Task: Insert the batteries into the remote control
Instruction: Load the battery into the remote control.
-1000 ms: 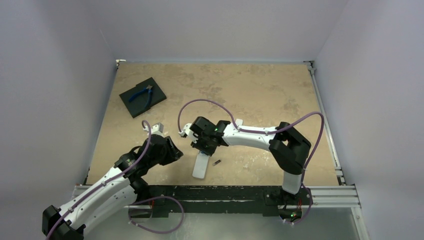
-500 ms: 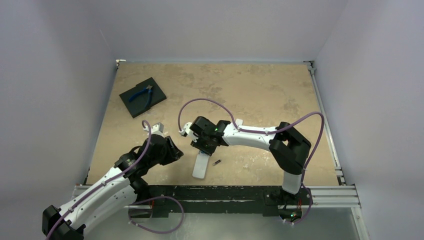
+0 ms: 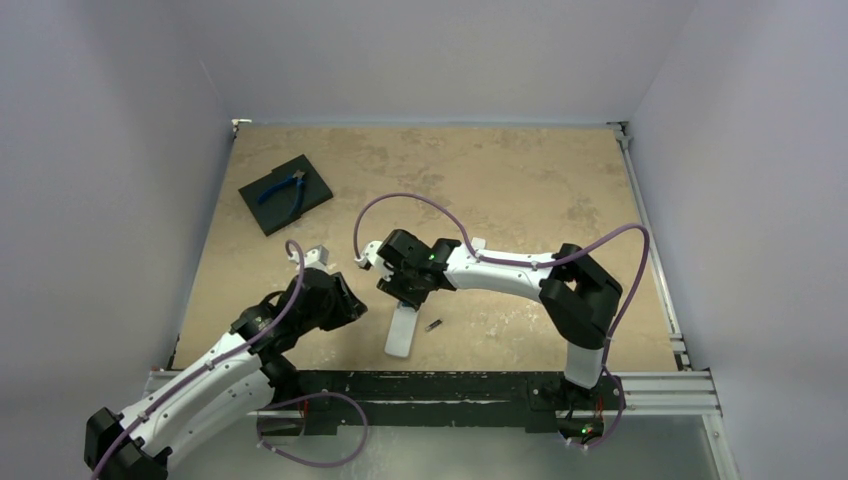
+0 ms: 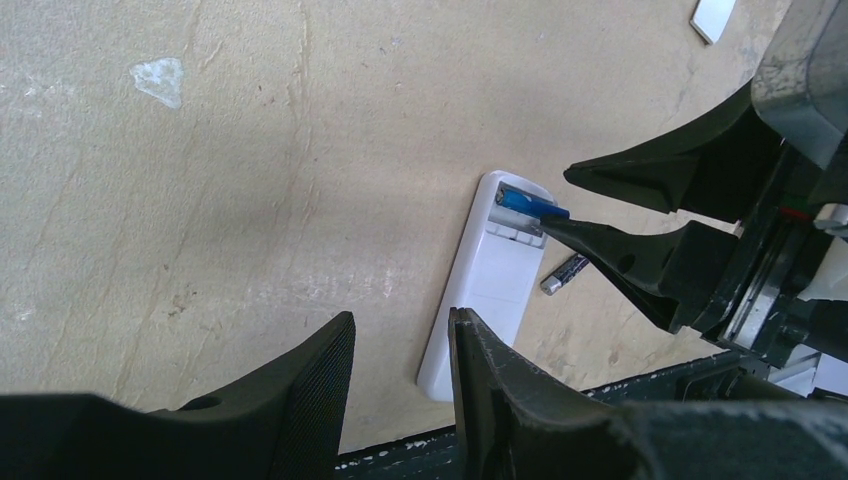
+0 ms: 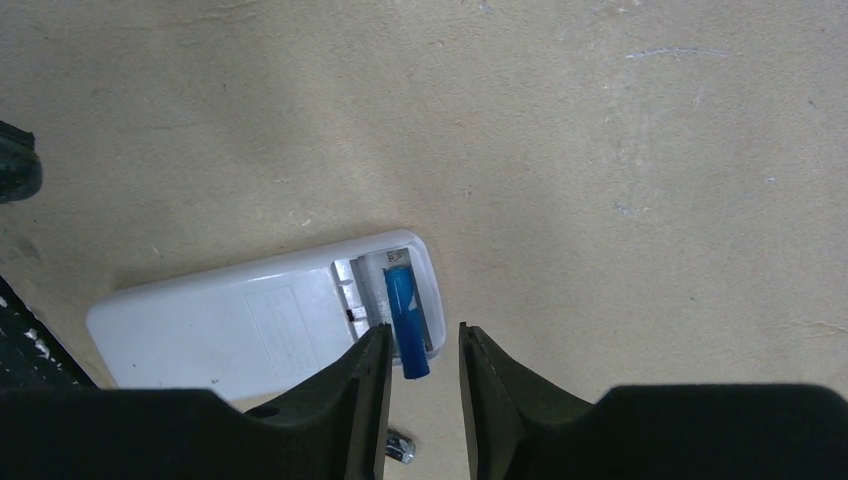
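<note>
The white remote control (image 3: 401,332) lies back up near the front edge, its battery compartment open at the far end. The blue battery (image 5: 404,318) lies slanted in the compartment (image 5: 388,290), one end sticking out over the remote's edge. My right gripper (image 5: 424,340) hovers over that end, jaws open, with the battery between the fingers but not clamped. The dark battery (image 3: 433,325) lies on the table right of the remote; it also shows in the left wrist view (image 4: 565,272). My left gripper (image 4: 400,320) is open and empty, left of the remote (image 4: 488,290).
A black square pad (image 3: 312,190) with blue-handled pliers (image 3: 283,188) sits at the far left. A small white piece (image 3: 317,254) lies on the table beyond my right arm. The dark front rail (image 3: 440,385) runs just below the remote.
My right gripper has shifted very slightly up and to the left over the remote. The left arm, remote and dark battery have not moved.
</note>
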Motion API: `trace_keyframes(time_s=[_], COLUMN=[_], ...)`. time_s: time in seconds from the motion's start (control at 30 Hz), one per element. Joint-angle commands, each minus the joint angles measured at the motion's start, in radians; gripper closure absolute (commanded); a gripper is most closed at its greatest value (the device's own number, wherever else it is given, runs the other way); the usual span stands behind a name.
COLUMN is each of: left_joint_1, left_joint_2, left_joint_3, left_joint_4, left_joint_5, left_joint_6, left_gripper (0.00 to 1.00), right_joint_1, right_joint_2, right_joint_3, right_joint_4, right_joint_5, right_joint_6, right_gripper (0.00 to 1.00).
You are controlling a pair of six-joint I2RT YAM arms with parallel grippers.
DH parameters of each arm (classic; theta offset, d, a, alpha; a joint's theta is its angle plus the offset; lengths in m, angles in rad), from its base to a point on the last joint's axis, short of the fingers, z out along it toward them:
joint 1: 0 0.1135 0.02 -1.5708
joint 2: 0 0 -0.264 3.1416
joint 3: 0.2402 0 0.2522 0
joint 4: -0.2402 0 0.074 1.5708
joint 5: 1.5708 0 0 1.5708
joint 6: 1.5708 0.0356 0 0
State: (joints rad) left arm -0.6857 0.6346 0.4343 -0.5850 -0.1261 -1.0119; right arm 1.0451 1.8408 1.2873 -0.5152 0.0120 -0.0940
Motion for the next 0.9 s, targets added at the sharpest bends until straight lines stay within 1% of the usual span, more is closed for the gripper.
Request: trace_keyframes(time_s=[0.0, 0.27, 0.33, 0.53, 0.87], left_joint_1=[0.005, 0.004, 0.005, 0.004, 0.005], left_joint_2=[0.009, 0.020, 0.020, 0.015, 0.010], left_joint_3=[0.018, 0.018, 0.021, 0.021, 0.021], left_joint_4=[0.038, 0.050, 0.051, 0.044, 0.035], left_joint_5=[0.009, 0.018, 0.017, 0.015, 0.011], left_joint_6=[-0.002, -0.002, -0.002, -0.002, -0.002], left_gripper=[0.61, 0.61, 0.61, 0.61, 0.60], right_joint_1=[-0.002, -0.002, -0.002, -0.002, -0.002], right_joint_2=[-0.013, 0.000, 0.007, 0.021, 0.042], right_joint_3=[0.038, 0.033, 0.033, 0.033, 0.037], right_joint_4=[0.014, 0.029, 0.035, 0.047, 0.056], right_joint_5=[-0.006, -0.010, -0.041, -0.058, -0.049], right_joint_6=[-0.008, -0.012, -0.012, -0.010, -0.006], right_gripper=[0.62, 0.61, 0.60, 0.60, 0.60])
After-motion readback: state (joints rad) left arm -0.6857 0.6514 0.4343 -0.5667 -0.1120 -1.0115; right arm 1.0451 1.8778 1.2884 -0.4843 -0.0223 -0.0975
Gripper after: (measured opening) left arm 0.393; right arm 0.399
